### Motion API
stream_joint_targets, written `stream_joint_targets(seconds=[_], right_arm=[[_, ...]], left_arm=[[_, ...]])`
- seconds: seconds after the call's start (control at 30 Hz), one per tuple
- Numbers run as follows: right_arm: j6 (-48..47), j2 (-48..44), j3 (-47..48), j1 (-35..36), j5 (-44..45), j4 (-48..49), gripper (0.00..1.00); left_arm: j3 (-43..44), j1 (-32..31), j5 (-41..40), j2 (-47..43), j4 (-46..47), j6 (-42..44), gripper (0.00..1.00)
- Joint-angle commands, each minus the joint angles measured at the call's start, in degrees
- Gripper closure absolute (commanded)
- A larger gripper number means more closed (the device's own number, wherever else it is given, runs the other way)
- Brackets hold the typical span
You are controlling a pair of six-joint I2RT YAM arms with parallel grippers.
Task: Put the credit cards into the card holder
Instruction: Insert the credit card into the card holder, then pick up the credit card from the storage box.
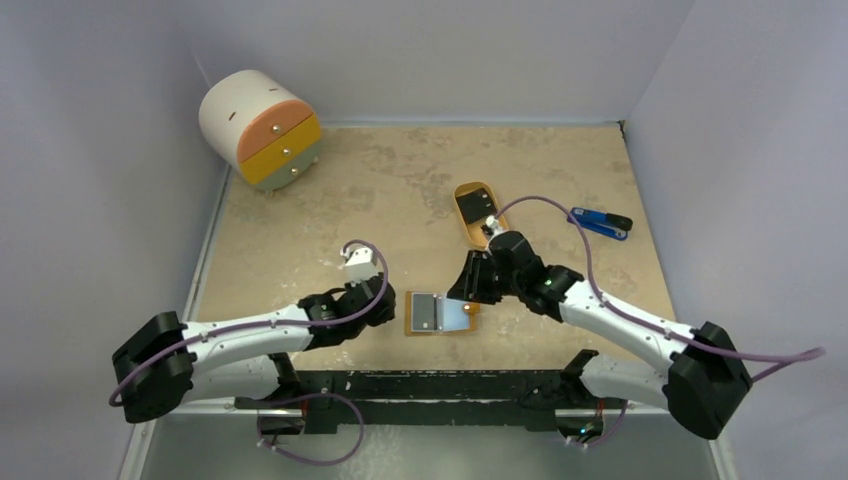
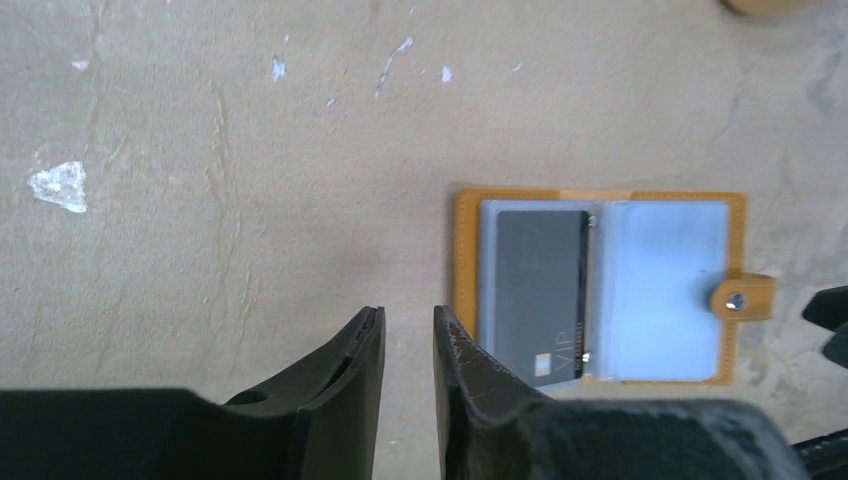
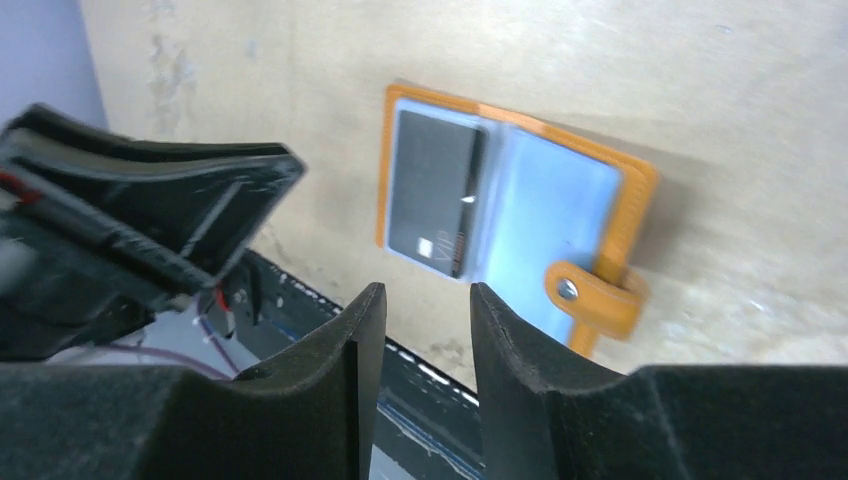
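Right gripper (image 3: 420,295): jaws slightly apart, empty, poised over the card holder (image 3: 515,215). Left gripper (image 2: 408,315): narrow gap, empty, just beside it.

Holder — open flat near the table's (image 1: 400,180) front edge. Tan leather-like cover, glossy blue-grey sleeves (image 2: 660,290), snap tab (image 2: 742,298). Likely light, floppy, apt to slide.

Credit card (image 2: 540,290) — in the left sleeve. Thin, stiff, slick; pinch at an edge.

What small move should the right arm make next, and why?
Probably swing the right gripper over to the orange tray for the dark card lying there: its jaws are empty, a VIP card already sits in the card holder, and the other pocket looks empty.
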Motion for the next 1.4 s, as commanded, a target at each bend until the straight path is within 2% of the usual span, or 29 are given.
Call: stream_joint_targets(seconds=[0.0, 0.1, 0.17, 0.33, 0.43, 0.63, 0.83, 1.13, 1.37], right_arm=[[-0.91, -5.78, -0.14, 0.06, 11.0, -11.26, 0.61], [-0.98, -12.86, -1.59, -0.75, 18.85, -10.86, 0.57], [-2.41, -14.0, 0.53, -4.15, 20.01, -10.14, 0.53], [-2.66, -6.83, 7.56, -16.45, 16.64, -2.4, 0.52], [4.39, -0.75, 9.68, -19.15, 19.28, 4.44, 0.41], [17.22, 14.25, 16.14, -20.61, 18.51, 9.84, 0.39], [28.28, 21.98, 17.26, -20.62, 22.02, 15.4, 0.43], [30.04, 30.99, 21.8, -20.62, 22.6, 18.74, 0.46], [29.33, 34.13, 20.67, -20.59, 22.29, 21.42, 0.45]], left_arm=[[4.74, 0.02, -1.51, -3.54, -1.34, 2.75, 0.73], [6.06, 0.06, 0.39, -3.51, 0.91, 4.31, 0.67], [7.15, 0.07, 0.57, -3.32, 1.27, 5.11, 0.63], [8.83, 0.07, -2.07, -4.1, -0.43, 5.28, 0.5], [8.79, 0.07, -3.62, -5.05, -2.39, 4.35, 0.45], [8.34, 0.07, -4.27, -5.81, -4.16, 3.08, 0.44], [8.18, 0.07, -4.54, -6.61, -4.86, 2.94, 0.44], [8.22, 0.13, -4.39, -5.14, -4.52, 4.17, 0.44], [7.75, 0.2, -4.2, -4.77, -4.34, 4.19, 0.44]])
